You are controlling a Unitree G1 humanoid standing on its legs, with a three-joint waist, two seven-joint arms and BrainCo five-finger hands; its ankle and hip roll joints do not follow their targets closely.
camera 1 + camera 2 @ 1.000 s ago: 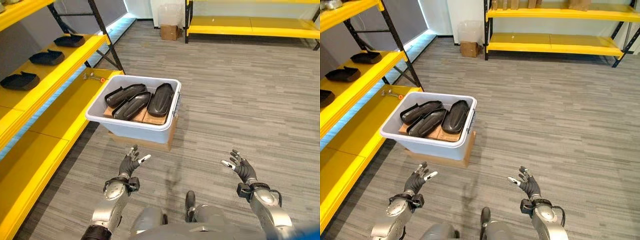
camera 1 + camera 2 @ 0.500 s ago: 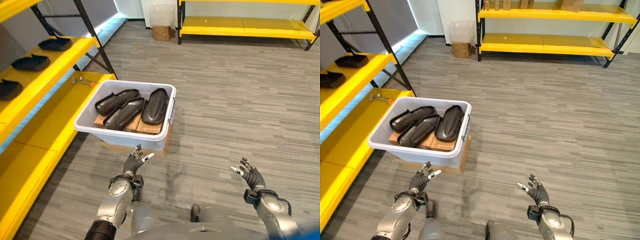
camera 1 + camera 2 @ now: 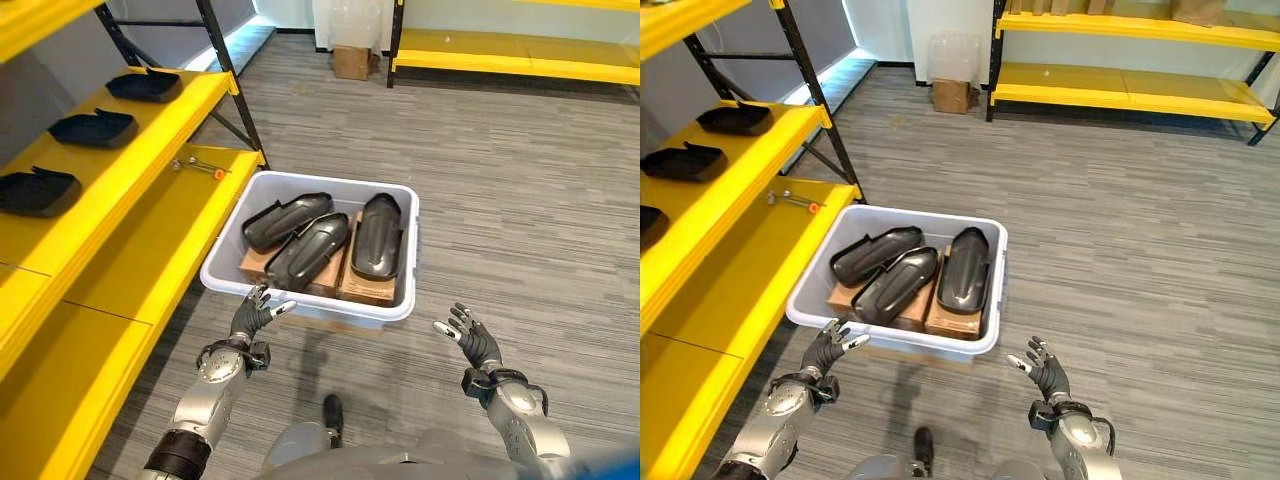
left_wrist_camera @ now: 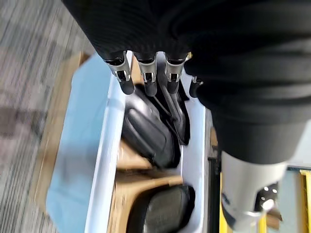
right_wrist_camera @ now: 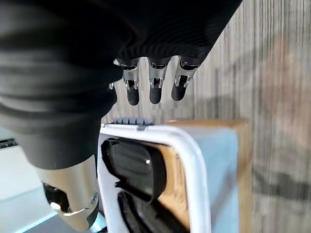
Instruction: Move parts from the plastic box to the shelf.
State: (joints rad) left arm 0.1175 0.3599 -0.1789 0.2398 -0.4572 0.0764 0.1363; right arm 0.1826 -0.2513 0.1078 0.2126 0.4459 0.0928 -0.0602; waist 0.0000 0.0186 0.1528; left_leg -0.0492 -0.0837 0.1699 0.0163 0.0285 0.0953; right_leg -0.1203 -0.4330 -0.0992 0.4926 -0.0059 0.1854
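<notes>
Three parts (image 3: 325,242): lying in plastic box (image 3: 395,305); untouched
Left hand (image 3: 252,315): spread, empty; nearer box rim than before
Right hand (image 3: 468,337): spread, empty
Shelf (image 3: 150,205): awaiting parts

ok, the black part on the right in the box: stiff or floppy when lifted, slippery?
Probably stiff: the right black part keeps its moulded shell shape lying on cardboard. Likely light, as it looks thin and hollow. Its glossy curved back may slip under the fingers.

Three black parts (image 3: 320,235) are lying side by side on cardboard in the white box (image 3: 300,300), beside the yellow shelf (image 3: 150,215).
</notes>
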